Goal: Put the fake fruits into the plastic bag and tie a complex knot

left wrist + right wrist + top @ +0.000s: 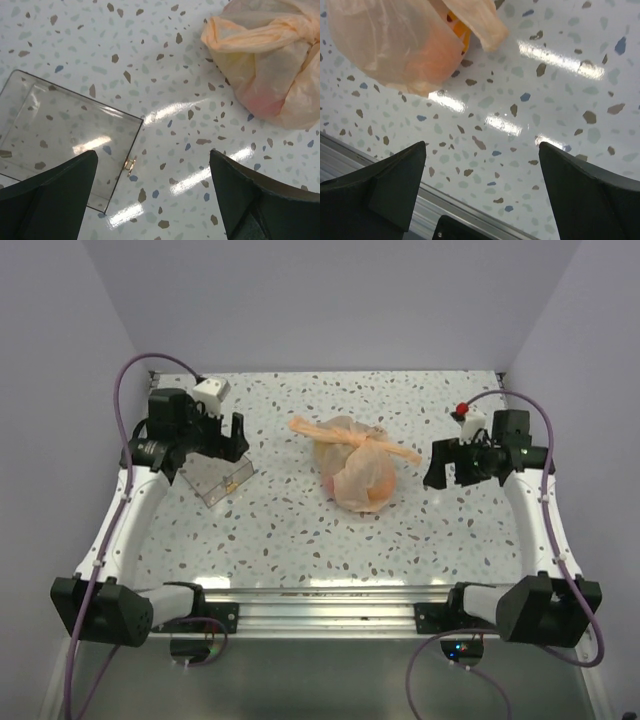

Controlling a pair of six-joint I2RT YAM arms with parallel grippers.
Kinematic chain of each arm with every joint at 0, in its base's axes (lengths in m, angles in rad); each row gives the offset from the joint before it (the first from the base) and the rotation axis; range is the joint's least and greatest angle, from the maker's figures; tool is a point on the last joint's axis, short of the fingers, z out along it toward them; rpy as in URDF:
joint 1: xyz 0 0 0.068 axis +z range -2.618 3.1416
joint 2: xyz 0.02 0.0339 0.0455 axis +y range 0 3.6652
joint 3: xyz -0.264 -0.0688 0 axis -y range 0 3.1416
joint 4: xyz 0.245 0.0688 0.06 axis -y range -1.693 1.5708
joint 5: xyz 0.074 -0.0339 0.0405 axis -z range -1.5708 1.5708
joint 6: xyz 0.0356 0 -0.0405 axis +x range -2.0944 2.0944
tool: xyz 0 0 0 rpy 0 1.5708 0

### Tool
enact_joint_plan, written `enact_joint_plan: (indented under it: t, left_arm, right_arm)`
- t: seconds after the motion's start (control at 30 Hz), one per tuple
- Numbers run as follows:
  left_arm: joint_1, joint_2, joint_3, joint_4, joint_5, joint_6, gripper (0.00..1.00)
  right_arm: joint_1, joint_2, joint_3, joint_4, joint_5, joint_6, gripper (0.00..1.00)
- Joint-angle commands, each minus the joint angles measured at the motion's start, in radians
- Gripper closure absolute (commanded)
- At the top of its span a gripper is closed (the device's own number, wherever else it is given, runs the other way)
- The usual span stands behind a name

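The plastic bag (355,472) lies mid-tabletop (290,530), with the fake fruits (461,35) inside it — its tied handles stretch out to left and right across its far end. A tray (218,476) sits well apart on its left, partly under the left jaws. The right jaws hang to the bag's right, not touching it.

My pincer (482,146) hangs over the speckled terrazzo table (560,100), its two dark fingers (395,185) spread wide with only bare tabletop between them. Up and to the left lies the peach-orange plastic bag (395,45), crinkled, one loose tail drooping beside it. A glossy orange-yellow fruit piece (462,34) shows at a gap in the film. A metal rail (340,155) edges the table at lower left.
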Motion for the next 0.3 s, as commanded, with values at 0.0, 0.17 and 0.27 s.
enact_joint_plan:
  t: [0.0, 0.17, 0.27]
  left_arm:
    - [0.003, -0.048, -0.112, -0.004, -0.031, 0.03, 0.0]
    - [0.003, -0.076, -0.19, 0.05, -0.043, 0.019, 0.0]
    - [0.001, -0.101, -0.203, 0.081, -0.04, 0.03, 0.0]
  right_arm:
    - [0.0, -0.123, -0.094, 0.062, 0.036, 0.053, 0.01]
    - [-0.002, -0.203, -0.156, 0.066, 0.059, 0.041, 0.01]
    - [0.0, -0.232, -0.177, 0.058, 0.07, 0.032, 0.02]
